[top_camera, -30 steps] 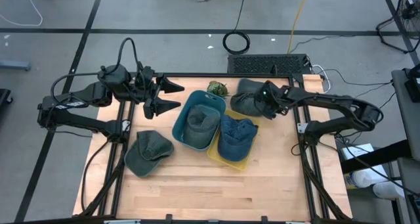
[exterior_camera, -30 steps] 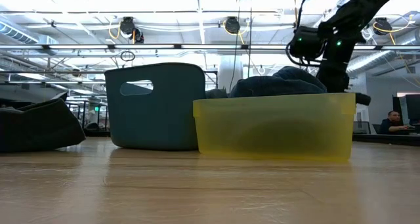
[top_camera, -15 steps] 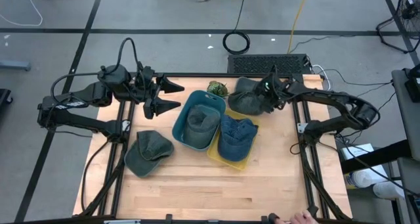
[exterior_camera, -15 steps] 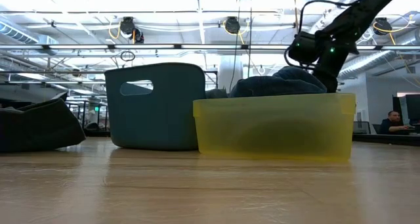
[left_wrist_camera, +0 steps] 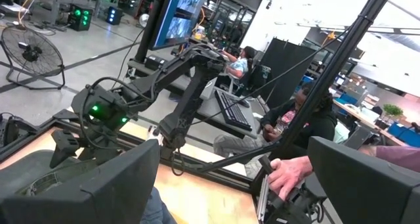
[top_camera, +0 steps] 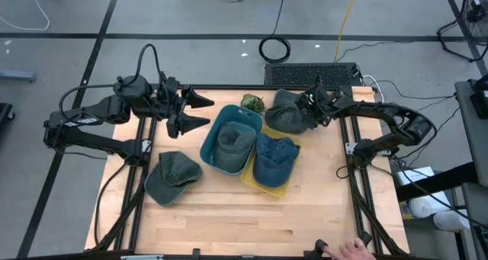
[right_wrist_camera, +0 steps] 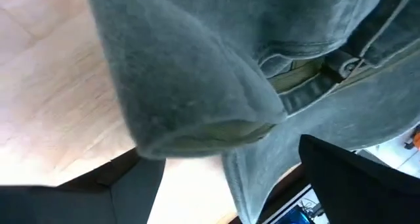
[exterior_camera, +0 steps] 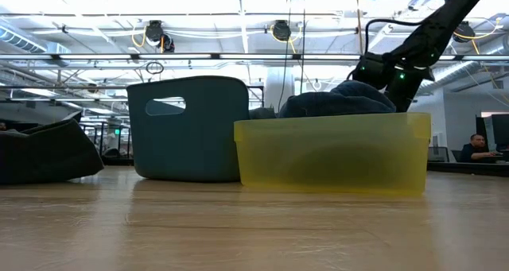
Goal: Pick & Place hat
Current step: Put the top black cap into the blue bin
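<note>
A: What is the right gripper doing?
B: Its jaws stand wide apart, straddling a soft grey-green hat crumpled at the far edge of the wooden desk; nothing is clamped.
A: And nearby?
B: A teal bin and a yellow bin, each holding a hat; another hat lies flat.
A: The left gripper?
B: Jaws spread, empty, above the desk's far left.

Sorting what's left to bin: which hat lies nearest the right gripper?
The dark grey hat at the table's far right, directly under the open right gripper. The others sit in bins or near the left front.
</note>
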